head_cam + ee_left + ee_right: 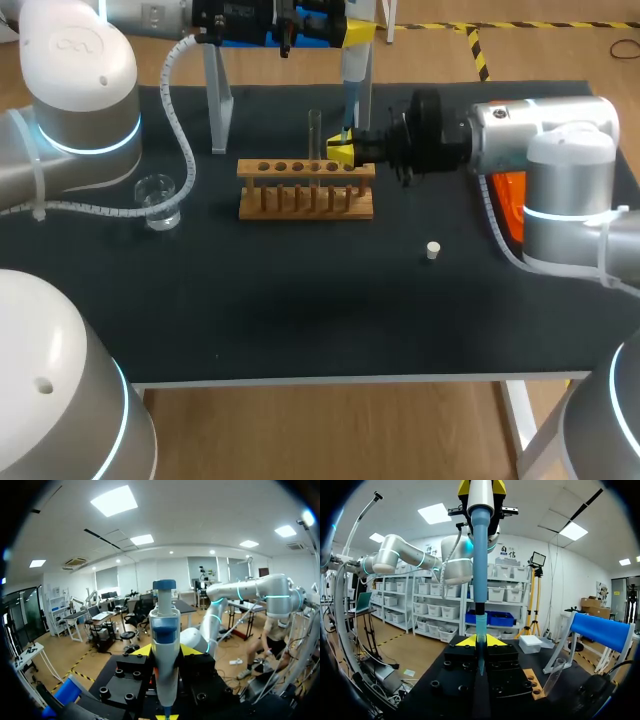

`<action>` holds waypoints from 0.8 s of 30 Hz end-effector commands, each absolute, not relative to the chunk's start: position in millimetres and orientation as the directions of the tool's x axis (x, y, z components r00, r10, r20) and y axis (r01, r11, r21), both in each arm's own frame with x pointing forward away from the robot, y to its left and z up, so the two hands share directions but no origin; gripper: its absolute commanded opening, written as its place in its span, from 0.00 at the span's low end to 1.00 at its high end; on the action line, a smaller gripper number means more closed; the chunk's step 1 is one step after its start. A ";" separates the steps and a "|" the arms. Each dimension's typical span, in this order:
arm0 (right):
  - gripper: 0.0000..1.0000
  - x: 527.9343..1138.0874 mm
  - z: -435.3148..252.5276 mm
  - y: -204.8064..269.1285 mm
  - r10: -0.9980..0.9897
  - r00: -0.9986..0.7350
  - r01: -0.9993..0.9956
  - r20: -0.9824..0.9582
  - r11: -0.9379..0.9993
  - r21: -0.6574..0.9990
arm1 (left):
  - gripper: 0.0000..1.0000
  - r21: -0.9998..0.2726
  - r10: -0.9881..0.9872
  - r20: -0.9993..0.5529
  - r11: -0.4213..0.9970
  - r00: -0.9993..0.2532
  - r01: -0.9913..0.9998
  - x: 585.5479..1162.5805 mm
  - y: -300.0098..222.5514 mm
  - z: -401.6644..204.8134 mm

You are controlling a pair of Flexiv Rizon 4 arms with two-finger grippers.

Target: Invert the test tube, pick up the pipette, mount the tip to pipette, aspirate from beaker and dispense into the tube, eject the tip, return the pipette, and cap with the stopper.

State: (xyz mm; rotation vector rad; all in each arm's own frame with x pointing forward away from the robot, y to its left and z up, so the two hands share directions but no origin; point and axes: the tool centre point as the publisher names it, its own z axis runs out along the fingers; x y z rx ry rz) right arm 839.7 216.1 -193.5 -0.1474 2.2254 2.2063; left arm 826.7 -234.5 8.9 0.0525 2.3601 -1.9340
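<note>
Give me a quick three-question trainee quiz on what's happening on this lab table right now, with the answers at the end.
1. True or false: the white stopper lies on the table, apart from the wooden rack.
2. Fill in: the right pincer grips the blue ____ under the pipette.
3. What holds the pipette? A) the wooden rack B) the left pincer C) a person's hand

Key: 1 true; 2 tip; 3 B.

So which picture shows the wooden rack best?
The head view: the whole wooden rack shows from above, holes and all. The right wrist view catches only one end; the left wrist view shows none of it.
</note>
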 end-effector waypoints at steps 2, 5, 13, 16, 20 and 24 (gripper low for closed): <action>0.00 839.5 -191.7 212.6 -0.061 -0.996 -0.068 -0.068 0.006 0.998 | 0.00 -0.976 -0.028 -0.091 0.200 -0.996 0.083 827.4 -233.4 7.1; 0.00 840.3 -192.1 210.9 -0.057 -0.996 -0.066 -0.065 0.006 0.998 | 0.00 -0.976 -0.028 -0.091 0.200 -0.996 0.083 827.4 -233.4 7.1; 0.00 840.7 -192.4 209.2 -0.053 -0.997 -0.064 -0.064 0.004 0.998 | 0.00 -0.976 -0.028 -0.091 0.200 -0.996 0.083 827.4 -233.4 7.1; 0.00 840.6 -192.5 208.6 -0.053 -0.997 -0.064 -0.063 0.004 0.998 | 0.00 -0.976 -0.028 -0.091 0.200 -0.996 0.083 827.4 -233.4 7.1; 0.00 840.4 -192.5 207.9 -0.052 -0.997 -0.064 -0.063 0.005 0.998 | 0.00 -0.976 -0.028 -0.091 0.200 -0.996 0.083 827.4 -233.4 7.1; 0.00 840.4 -192.3 207.5 -0.051 -0.997 -0.065 -0.065 0.006 0.998 | 0.00 -0.976 -0.028 -0.091 0.200 -0.996 0.083 827.4 -233.4 7.1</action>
